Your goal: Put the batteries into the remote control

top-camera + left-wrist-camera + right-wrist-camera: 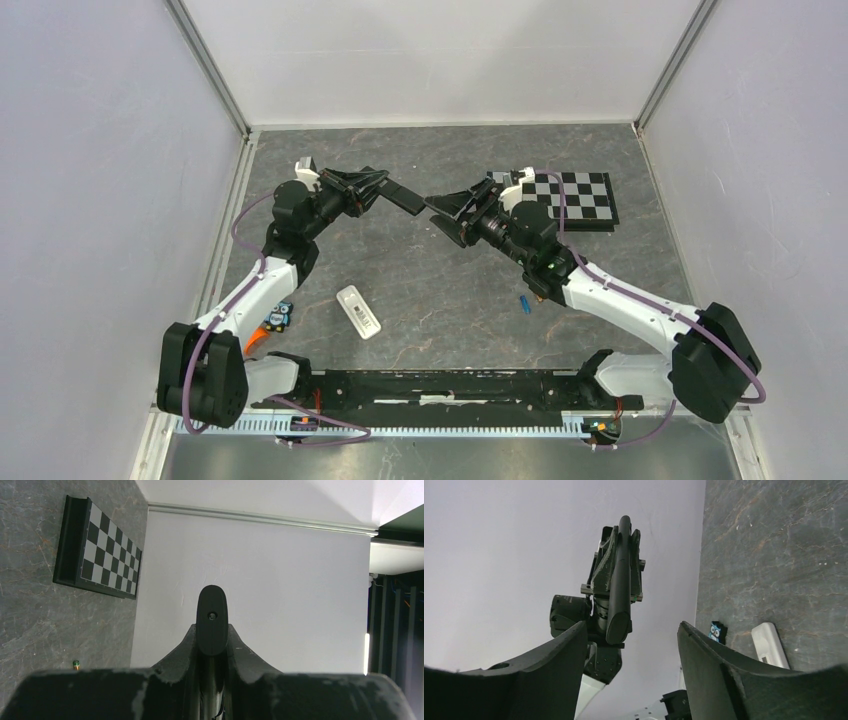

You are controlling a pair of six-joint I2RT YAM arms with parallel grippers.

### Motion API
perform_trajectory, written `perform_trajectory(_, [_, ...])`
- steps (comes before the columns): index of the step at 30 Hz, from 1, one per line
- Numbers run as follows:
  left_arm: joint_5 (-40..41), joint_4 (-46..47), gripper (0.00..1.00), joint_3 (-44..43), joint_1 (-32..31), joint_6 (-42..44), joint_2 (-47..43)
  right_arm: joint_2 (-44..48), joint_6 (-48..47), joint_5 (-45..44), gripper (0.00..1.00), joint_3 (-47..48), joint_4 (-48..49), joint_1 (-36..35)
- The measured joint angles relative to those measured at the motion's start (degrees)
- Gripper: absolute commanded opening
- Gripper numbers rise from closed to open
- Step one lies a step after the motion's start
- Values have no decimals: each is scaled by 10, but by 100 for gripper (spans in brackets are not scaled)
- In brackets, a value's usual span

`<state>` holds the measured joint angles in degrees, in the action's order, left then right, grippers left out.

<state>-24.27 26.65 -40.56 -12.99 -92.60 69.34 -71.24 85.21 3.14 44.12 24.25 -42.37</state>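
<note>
My left gripper (376,187) is shut on a slim black remote (400,195), held in the air and pointing at my right gripper (450,214). In the left wrist view the remote's rounded end (212,620) sticks out between the closed fingers (240,647). My right gripper (631,625) is open and empty, facing the remote's end (619,585) a short way off. A blue battery (524,301) lies under the right forearm. A brownish-gold battery (76,665) lies beside the blue one. An orange sliver (254,342) shows beside the left arm.
A white remote (359,311) lies on the table between the arms and also shows in the right wrist view (769,642). A small black block with an owl picture (281,316) sits by the left arm. A checkerboard (570,197) lies at the back right.
</note>
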Motion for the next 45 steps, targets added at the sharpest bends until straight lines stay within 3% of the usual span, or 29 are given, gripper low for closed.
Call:
perform_trajectory(8, [-1,1,2,0,0,1,0,-35,-44,34,65,31,-12,0])
perform_trajectory(16, [-2,0,2,0,0,10,-6,-62,-74,48,46,68,-30,1])
perform_trajectory(28, [0,6,2,0,1,23,-8,-62,-131,52,41,104,-89,-1])
perform_trajectory(35, [-3,10,2,0,1,33,-7,-61,-186,52,42,141,-158,-2])
perform_trajectory(40, [-10,17,2,0,1,34,-3,-60,-213,52,57,148,-172,-2])
perform_trajectory(45, [-22,37,2,0,1,33,0,-60,-219,62,62,139,-154,4])
